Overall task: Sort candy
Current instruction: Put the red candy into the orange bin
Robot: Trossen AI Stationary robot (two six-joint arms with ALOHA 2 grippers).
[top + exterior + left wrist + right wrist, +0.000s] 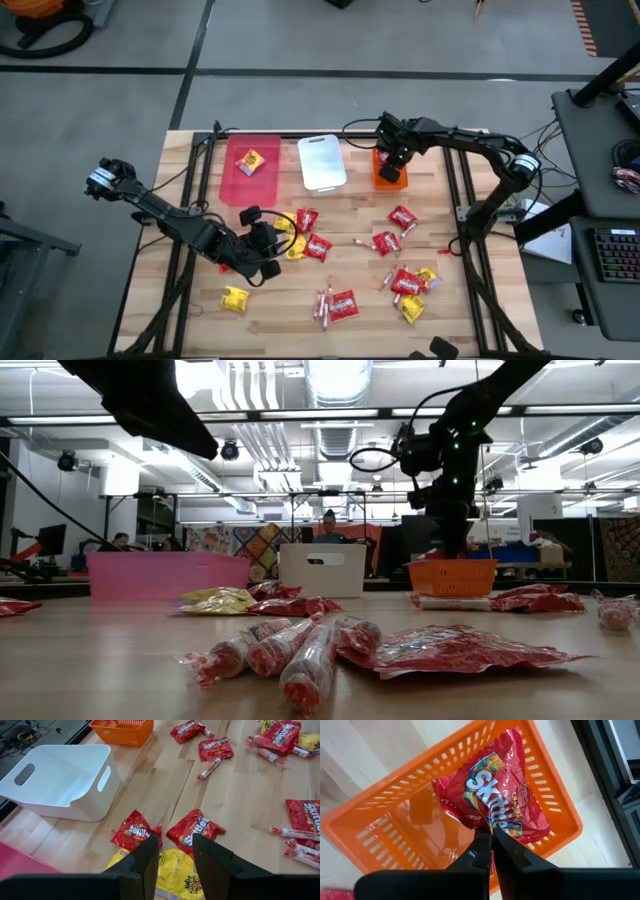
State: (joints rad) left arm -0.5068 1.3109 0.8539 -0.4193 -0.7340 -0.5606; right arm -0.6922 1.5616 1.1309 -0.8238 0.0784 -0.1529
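Candy lies scattered on the wooden table: red packets [402, 217], yellow packets [234, 299] and thin red sticks [323, 303]. My left gripper [175, 840] stands open above a yellow packet [175, 877], with two red packets [132, 832] [195, 827] just beyond its fingertips. At the table's far side my right gripper [490, 834] is over the orange bin [420, 820], shut on a red packet [495, 795]. In the low view it [455, 545] reaches down to the bin's rim. My right gripper pinches the red packet by an edge [489, 822] between its two fingers. The fingers come from above, pointing steeply down. The packet hangs crumpled below them, over the inside of the orange bin; whether it touches the bin's floor, I cannot tell.
A pink bin [232, 180] holding one yellow packet [249, 162] and a white bin [322, 165] stand along the far edge, left of the orange bin. More packets and sticks [407, 283] lie near the right front. People sit in the room behind the table.
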